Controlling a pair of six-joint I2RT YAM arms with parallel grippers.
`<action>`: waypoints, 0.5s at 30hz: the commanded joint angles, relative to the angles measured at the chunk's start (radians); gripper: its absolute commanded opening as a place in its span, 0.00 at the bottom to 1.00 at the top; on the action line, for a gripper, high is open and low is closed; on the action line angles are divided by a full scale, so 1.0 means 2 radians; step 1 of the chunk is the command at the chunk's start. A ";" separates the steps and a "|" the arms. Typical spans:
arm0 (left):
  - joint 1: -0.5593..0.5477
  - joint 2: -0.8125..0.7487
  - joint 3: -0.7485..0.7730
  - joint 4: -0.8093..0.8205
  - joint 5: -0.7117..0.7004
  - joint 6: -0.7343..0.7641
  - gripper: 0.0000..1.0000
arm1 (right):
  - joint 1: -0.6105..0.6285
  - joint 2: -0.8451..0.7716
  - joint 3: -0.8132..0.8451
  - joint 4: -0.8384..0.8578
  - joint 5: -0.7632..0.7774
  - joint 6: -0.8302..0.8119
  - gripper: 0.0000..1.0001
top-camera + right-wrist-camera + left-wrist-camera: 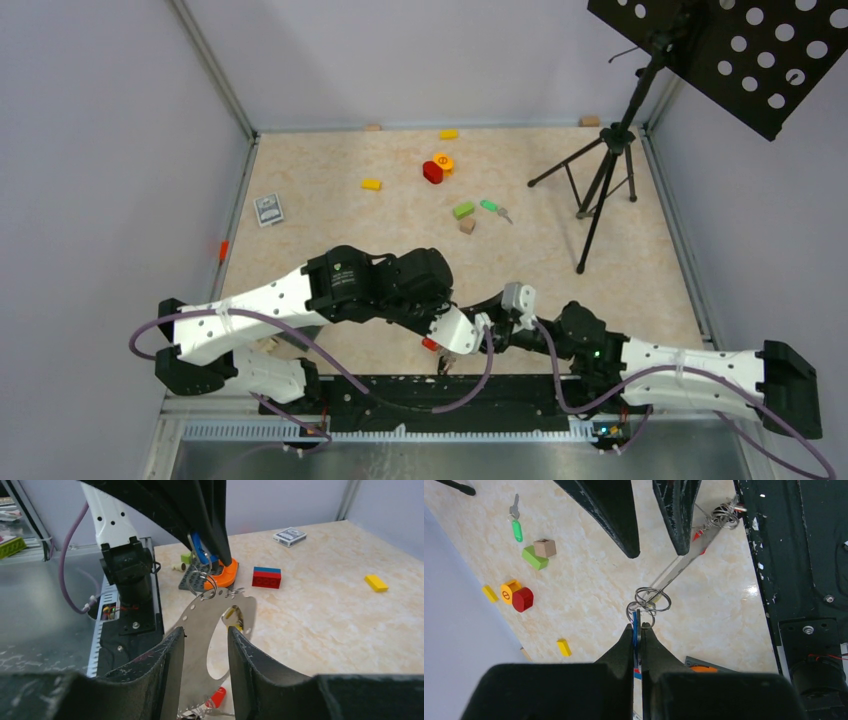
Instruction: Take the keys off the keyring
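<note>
- The two arms meet over the near middle of the table, just beyond the black base rail.
- The left gripper is clenched on the blue key, its fingers pressed flat against the plastic head, which points down toward the rings.
- Just below that key, a small tangle of wire rings links it to the keyring, a flat silver loop with a row of small holes along its edge.
- The keyring hangs off the table, from the left claw only.
- The right gripper is part open and empty, its fingers near the flat loop but not gripping it.
- The red key shows at the loop's other end, low between the right fingers; it seems to hang from a second cluster of rings there, though the view is cramped.
- Near the left gripper lie an orange curved piece on a grey plate and, to its right in the right wrist view, a red-and-blue brick.
- Farther out sit a green-headed key, a green block touching a tan cube, and a red hexagonal piece.
- A card deck lies far left; a black tripod stands far right.
</note>
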 commanded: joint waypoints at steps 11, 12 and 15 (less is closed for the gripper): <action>-0.003 0.002 0.012 0.022 0.000 -0.008 0.00 | -0.006 0.038 -0.060 0.211 0.060 0.078 0.36; -0.003 0.002 0.011 0.023 0.000 -0.008 0.00 | -0.006 0.043 -0.065 0.231 0.067 0.085 0.35; -0.003 0.002 0.009 0.026 0.000 -0.008 0.00 | -0.005 0.062 -0.076 0.286 0.083 0.103 0.33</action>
